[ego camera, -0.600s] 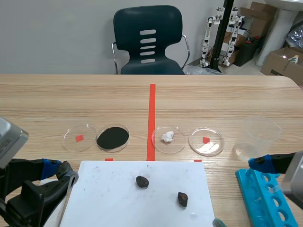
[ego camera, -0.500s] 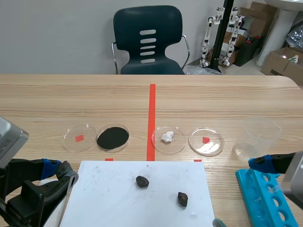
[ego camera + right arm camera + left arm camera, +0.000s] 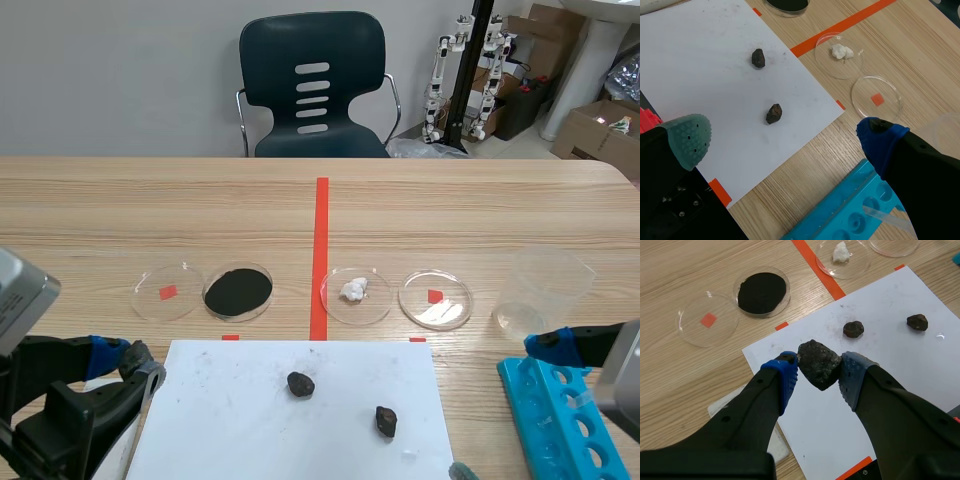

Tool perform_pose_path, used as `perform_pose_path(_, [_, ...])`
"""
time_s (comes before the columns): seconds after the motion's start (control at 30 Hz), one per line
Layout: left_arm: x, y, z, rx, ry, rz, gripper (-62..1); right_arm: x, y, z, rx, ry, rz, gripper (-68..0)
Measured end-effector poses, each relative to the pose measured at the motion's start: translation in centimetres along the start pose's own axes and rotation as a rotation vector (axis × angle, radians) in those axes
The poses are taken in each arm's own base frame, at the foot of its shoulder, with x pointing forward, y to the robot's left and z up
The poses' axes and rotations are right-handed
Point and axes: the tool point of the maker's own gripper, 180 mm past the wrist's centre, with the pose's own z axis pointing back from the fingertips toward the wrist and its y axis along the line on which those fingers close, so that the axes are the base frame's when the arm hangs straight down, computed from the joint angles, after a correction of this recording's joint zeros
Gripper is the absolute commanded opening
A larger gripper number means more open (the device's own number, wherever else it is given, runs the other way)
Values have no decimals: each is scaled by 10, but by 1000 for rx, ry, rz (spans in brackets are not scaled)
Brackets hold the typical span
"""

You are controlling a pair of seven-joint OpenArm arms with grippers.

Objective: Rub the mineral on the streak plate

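Between left jaws: mineral (image 3: 819, 365) | wrist view, also seen in scene

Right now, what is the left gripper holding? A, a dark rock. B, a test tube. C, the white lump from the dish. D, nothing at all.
A: in the left wrist view the left gripper is shut on a dark rock, with one fingertip pressed against each side of it.
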Motion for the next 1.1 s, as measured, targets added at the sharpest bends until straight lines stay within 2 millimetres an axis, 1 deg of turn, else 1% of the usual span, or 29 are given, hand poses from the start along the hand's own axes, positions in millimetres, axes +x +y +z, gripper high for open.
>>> perform_pose_path(0.57, [-1, 0, 0, 0, 4, 2, -509, 0, 0, 0, 0, 0, 0, -67])
perform_pose_path(0.7, [-1, -1, 0, -9, 8, 57, -509, 0, 0, 0, 0, 0, 0, -67])
perform_pose_path(0.83, [-19, -2, -5, -12, 133, 76, -509, 0, 0, 0, 0, 0, 0, -67])
perform_pose_path(0.9, [-24, 1, -8, -5, 185, 76, -509, 0, 0, 0, 0, 0, 0, -67])
perform_pose_path(1.0, [-28, 11, -13, 48, 233, 104, -509, 0, 0, 0, 0, 0, 0, -67])
perform_pose_path(1.1, [-37, 22, -16, 111, 302, 152, -509, 0, 0, 0, 0, 0, 0, -67])
